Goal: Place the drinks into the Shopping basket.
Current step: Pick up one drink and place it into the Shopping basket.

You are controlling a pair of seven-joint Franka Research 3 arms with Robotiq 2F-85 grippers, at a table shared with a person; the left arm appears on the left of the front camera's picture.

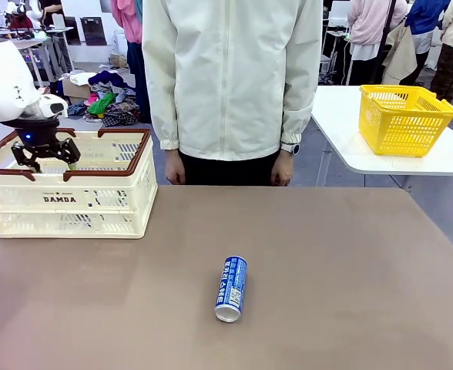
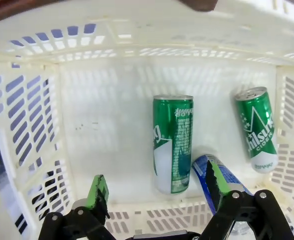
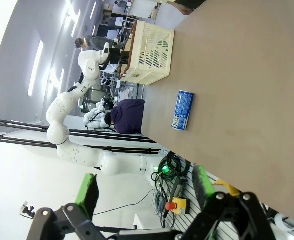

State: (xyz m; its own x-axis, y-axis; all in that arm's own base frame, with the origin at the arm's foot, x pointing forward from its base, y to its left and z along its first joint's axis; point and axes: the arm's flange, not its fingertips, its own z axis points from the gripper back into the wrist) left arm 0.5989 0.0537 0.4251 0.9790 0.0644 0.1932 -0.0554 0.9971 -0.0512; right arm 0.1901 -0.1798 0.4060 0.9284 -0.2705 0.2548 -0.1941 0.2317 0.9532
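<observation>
A brown table [image 1: 350, 277] fills the foreground. A person in a cream zip jacket [image 1: 230, 77] stands at its far edge, a watch [image 1: 290, 148] on one wrist. Behind, a yellow mesh basket [image 1: 405, 119] sits on a white table [image 1: 342, 131], and clothes [image 1: 107, 104] lie heaped on the floor.

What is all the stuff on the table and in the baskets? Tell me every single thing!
Shopping basket: one, cream-white with brown rim, left far side of the table.
Green cans: two, green with silver ends, lying on the basket floor, apart from each other.
Blue can in basket: one, blue and white, lying beside the nearer green can, partly hidden by a finger.
Blue can on table: one, blue with white lettering, lying on its side near the table's middle.
Yellow basket: one, yellow mesh, on a white side table at the far right.
Table: one, brown.
Person: one, pale jacket, standing at the far side.
Left end effector: open, over the Shopping basket, holding nothing.
Right end effector: open, holding nothing.
</observation>
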